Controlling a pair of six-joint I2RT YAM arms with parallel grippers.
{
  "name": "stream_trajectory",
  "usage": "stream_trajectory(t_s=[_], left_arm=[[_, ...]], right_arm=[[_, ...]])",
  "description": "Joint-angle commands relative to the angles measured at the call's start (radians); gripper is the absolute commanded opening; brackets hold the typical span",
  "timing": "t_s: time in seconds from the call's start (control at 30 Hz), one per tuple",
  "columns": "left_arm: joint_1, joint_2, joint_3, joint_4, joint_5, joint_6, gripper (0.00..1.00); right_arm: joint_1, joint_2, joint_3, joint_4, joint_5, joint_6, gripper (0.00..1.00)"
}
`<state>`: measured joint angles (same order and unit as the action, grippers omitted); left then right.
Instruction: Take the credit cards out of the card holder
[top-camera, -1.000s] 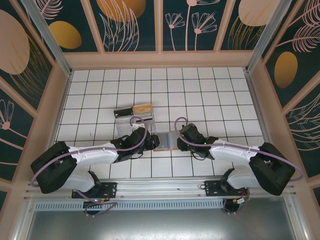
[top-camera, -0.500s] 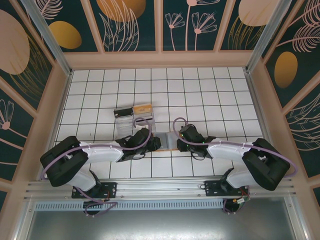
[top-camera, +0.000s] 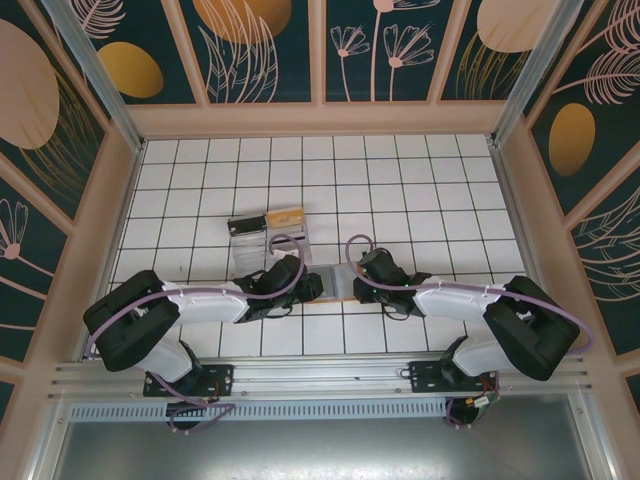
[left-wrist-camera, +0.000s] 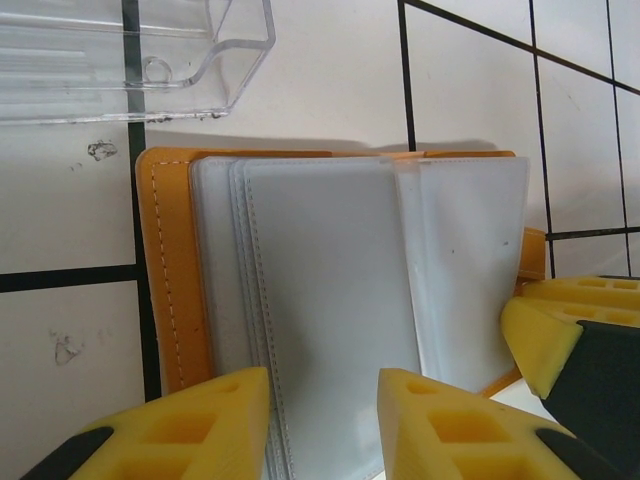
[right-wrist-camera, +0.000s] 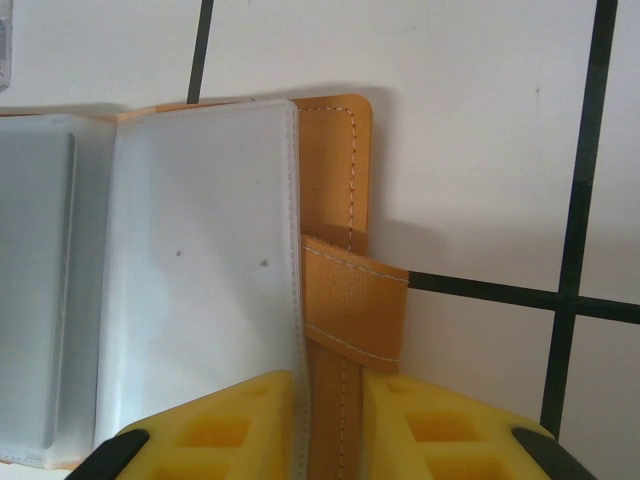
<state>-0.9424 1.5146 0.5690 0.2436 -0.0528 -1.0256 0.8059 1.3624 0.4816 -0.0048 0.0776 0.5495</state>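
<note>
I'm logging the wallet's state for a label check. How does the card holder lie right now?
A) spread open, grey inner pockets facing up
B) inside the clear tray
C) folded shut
A: the card holder lies spread open with its pale grey pockets facing up, outside the clear tray.

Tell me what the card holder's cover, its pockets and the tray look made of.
Card holder cover: orange leather or imitation, matte, stitched edge. Inner pockets: frosted, soft-looking plastic, seamed. Tray: clear, rigid-looking plastic, glossy; a grid line shows through.
</note>
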Motion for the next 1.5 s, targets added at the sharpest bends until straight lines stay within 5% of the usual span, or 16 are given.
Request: stream_trajectory(t_s=[0.0, 0.63, 0.97, 1.47], left_arm=[[0.002, 0.031, 0.029, 0.020, 0.017, -0.006, 0.34], [0.002, 0.099, 0.066, 0.037, 0.073, 0.005, 0.37], [0.002, 0.079, 0.063, 0.032, 0.074, 0.015, 0.95], [0.003, 0.013, 0.045, -0.009, 0.035, 0.015, 0.98]], right_arm=[[0.007, 0.023, -0.019, 0.009, -0.020, 0.017, 0.26], [0.010, 0.023, -0.017, 0.008, -0.025, 0.021, 0.26], [0.010, 0.026, -0.019, 0.014, -0.028, 0.026, 0.26], [0.011, -0.001, -0.012, -0.015, 0.017, 0.045, 0.27]])
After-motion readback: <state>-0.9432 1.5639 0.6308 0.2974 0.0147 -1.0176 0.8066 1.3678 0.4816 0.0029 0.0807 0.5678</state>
